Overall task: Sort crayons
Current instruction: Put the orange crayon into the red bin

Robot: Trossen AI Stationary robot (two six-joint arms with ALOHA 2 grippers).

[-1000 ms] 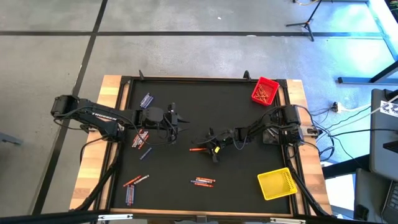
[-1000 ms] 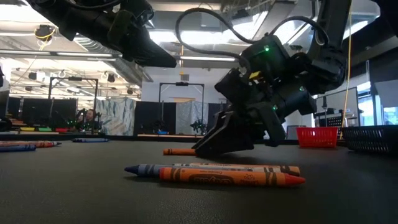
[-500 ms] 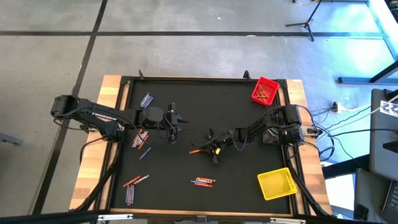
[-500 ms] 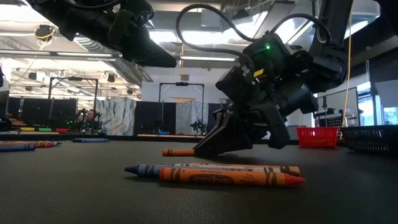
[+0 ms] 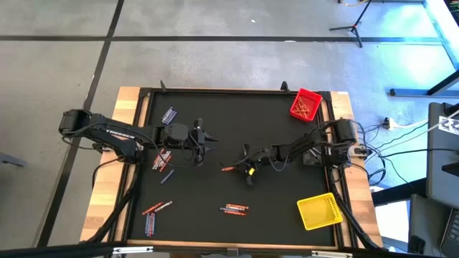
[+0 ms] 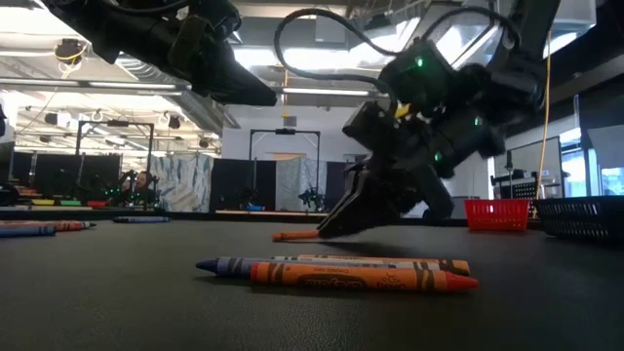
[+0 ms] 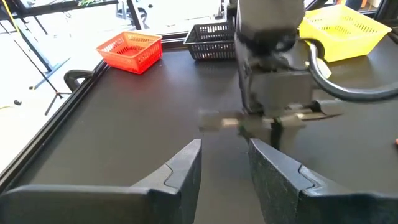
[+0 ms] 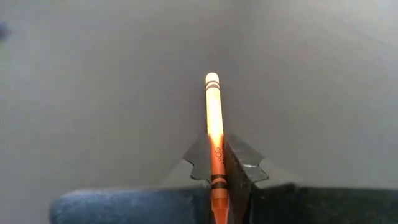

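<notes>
Right gripper [image 5: 242, 167] near the middle of the dark bench [image 5: 237, 122], fingers [image 8: 239, 163] pressed onto an orange crayon [image 8: 214, 134], pinching it along its length so that most of the stick pokes out ahead of the fingertips. In the low view the same crayon [image 6: 292, 235] low over the mat, roughly level, whether touching the surface or just clear of it not possible to tell. Left gripper [image 5: 208, 145] just to the left of the right one, apart from it, fingers [image 7: 186, 165] spread a little with nothing between them, pointing toward the right arm. Other crayons scattered about: a blue and an orange one side by side [image 6: 336, 272] close to the low camera, seen from above as a small group [image 5: 234, 209] near the bench's front edge; a cluster [image 5: 162, 160] under the left arm; a grey-blue pair [image 5: 169, 115] toward the back left; a few more [image 5: 153, 215] at the front left. Red bin [image 5: 305, 104] at the back right corner with orange sticks inside, yellow bin [image 5: 320, 211] at the front right.
</notes>
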